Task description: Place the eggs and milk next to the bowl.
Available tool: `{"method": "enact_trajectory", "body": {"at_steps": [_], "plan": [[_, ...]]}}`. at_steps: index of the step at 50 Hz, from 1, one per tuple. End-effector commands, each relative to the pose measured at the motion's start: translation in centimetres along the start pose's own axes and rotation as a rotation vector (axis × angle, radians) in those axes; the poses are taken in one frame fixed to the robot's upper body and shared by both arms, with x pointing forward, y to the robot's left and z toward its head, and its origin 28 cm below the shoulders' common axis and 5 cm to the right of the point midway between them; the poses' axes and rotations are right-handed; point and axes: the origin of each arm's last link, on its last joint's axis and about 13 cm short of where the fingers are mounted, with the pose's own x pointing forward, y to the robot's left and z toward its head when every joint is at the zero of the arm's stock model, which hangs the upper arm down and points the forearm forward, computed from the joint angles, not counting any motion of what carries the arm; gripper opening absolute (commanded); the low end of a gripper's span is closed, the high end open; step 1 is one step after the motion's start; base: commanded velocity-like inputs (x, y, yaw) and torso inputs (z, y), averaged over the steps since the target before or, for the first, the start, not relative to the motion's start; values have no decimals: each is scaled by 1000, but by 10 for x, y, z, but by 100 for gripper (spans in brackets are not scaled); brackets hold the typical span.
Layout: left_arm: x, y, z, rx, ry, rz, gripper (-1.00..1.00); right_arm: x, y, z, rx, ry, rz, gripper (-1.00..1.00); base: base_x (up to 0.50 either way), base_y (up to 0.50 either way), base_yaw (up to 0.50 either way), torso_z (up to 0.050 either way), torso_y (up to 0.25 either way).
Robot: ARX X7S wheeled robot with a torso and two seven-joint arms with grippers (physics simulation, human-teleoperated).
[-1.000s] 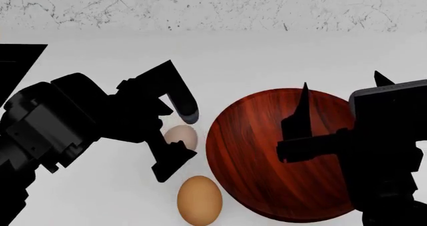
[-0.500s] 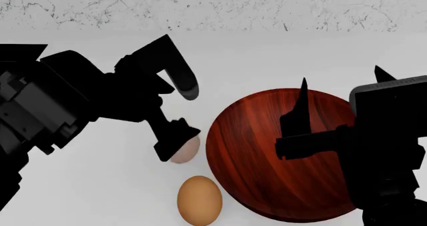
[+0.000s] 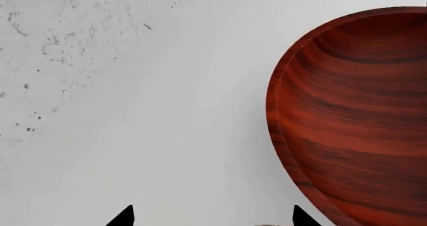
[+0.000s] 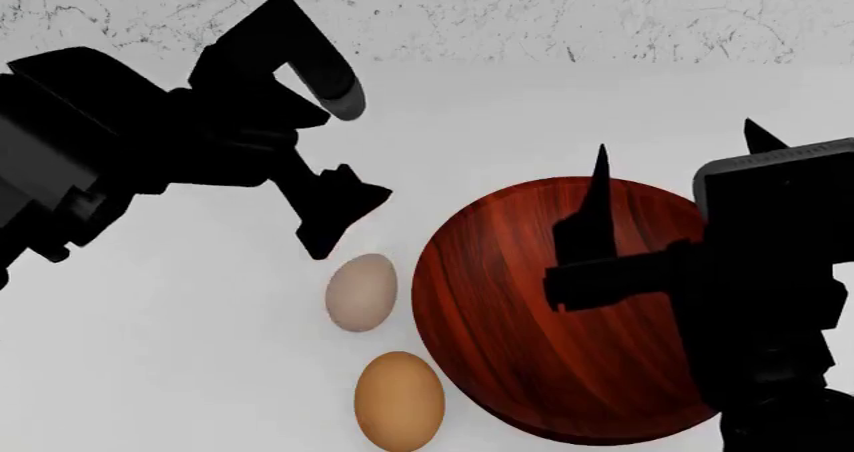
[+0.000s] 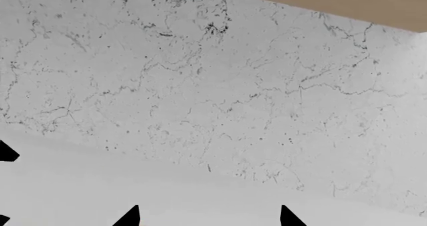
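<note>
Eggs, pale point(image 4: 362, 292) and orange-brown point(image 4: 399, 400), lay just beside the bowl point(image 4: 534, 312), as required. Left end effector point(image 4: 336, 157) hung above, jaws apart, empty. Milk was not visible.

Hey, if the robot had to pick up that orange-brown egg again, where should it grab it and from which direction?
Probably from straight above, fingers closing across the narrow middle of the orange-brown egg. It lies on its side, long axis pointing away from the robot. One finger would have to slip into the tight space beside the bowl.
</note>
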Motion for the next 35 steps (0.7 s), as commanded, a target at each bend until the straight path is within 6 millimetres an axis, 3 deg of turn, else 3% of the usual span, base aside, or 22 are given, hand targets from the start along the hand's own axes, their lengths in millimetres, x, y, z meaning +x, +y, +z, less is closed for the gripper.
{"method": "enact_trajectory", "body": {"at_steps": [1,12,21,22,35], "plan": [[-18,9,-3,-90,-93,62,100,2,1,2,0,-6,3,100,0,0,0,0,0],[-42,3,-14,-230,-265,228,100,1,0,5,3,-16,0,100,0,0,0,0,0],[-59,-15,-21,-307,-386,385,100,3,2,6,8,-24,4,100,0,0,0,0,0],[-60,-14,-23,-321,-406,460,100,4,2,7,8,-25,6,100,0,0,0,0,0],[-75,-10,-36,-378,-477,608,100,6,2,10,5,-27,6,100,0,0,0,0,0]]}}
